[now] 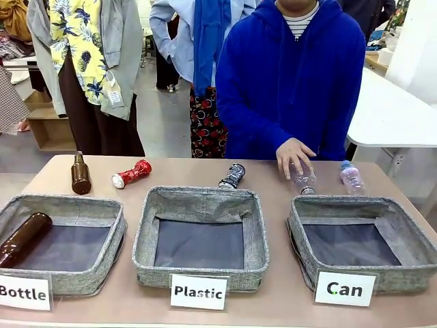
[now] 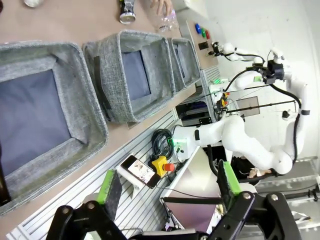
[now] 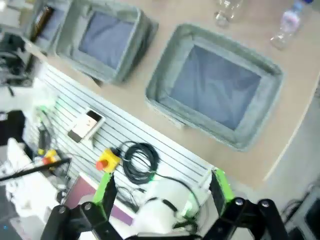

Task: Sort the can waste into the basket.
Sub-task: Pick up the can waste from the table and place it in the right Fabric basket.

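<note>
Two cans lie on the table's far side behind the baskets: a red can (image 1: 132,173) to the left and a black can (image 1: 232,176) in the middle, the black one also at the top of the left wrist view (image 2: 127,12). The grey Can basket (image 1: 355,205) stands front right with nothing inside; it sits below the right wrist camera (image 3: 165,107) and farthest off in the left wrist view (image 2: 194,67). My left gripper (image 2: 169,184) and right gripper (image 3: 163,190) hang open above the robot-side table edge, holding nothing.
The Plastic basket (image 1: 199,198) stands in the middle. The Bottle basket (image 1: 68,205) at left holds a brown bottle (image 1: 24,238). Another brown bottle (image 1: 80,174) stands behind it. Beside the person's hand (image 1: 295,156) lie two clear plastic bottles (image 1: 304,181) (image 1: 351,178).
</note>
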`<state>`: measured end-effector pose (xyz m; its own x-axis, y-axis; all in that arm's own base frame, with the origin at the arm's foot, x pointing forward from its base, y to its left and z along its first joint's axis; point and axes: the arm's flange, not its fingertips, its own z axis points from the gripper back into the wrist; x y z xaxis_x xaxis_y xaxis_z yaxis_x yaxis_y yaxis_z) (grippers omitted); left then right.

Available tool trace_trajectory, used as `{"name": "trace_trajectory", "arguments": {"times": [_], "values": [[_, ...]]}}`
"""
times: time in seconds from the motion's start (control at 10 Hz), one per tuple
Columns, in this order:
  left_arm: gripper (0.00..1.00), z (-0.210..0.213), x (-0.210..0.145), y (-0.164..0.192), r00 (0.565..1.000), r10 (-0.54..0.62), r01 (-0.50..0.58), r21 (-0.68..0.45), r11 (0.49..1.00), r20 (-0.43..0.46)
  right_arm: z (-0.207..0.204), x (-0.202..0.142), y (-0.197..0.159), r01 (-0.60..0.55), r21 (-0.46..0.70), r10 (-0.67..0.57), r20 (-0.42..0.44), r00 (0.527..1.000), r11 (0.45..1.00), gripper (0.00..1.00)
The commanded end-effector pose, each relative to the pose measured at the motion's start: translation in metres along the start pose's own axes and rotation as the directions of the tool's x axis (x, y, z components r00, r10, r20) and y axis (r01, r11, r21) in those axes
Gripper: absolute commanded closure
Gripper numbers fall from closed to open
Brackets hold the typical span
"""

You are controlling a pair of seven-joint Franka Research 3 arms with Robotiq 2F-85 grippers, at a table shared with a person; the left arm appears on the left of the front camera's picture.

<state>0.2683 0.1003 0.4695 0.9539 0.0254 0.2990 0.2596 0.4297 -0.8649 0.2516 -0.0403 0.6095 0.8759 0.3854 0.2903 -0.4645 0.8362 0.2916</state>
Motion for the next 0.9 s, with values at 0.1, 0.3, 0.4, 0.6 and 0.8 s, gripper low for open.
{"name": "trace_trajectory", "arguments": {"times": [0.1,0.3,0.4,0.6,0.8], "values": [[0.00,0.000,-0.002,-0.001,1.000,0.010,-0.010,-0.009,1.000,-0.006,0.000,-0.050,-0.036,-0.161,0.012,0.158,0.145,0.977,0.987,0.00],[0.00,0.000,-0.002,-0.001,1.000,0.010,-0.010,-0.009,1.000,-0.006,-0.005,-0.055,-0.049,-0.195,-0.059,0.202,0.157,0.967,0.979,0.00],[0.00,0.000,-0.002,-0.001,1.000,0.010,-0.010,-0.009,1.000,-0.006,-0.009,-0.049,-0.049,-0.180,-0.090,0.191,0.135,0.972,0.979,0.00],[0.00,0.000,-0.002,-0.001,1.000,0.010,-0.010,-0.009,1.000,-0.006,0.003,-0.056,-0.046,-0.171,-0.036,0.175,0.150,0.973,0.985,0.00],[0.00,0.000,-0.002,-0.001,1.000,0.010,-0.010,-0.009,1.000,-0.006,-0.002,-0.049,-0.049,-0.165,-0.056,0.172,0.156,0.973,0.985,0.00]]}}
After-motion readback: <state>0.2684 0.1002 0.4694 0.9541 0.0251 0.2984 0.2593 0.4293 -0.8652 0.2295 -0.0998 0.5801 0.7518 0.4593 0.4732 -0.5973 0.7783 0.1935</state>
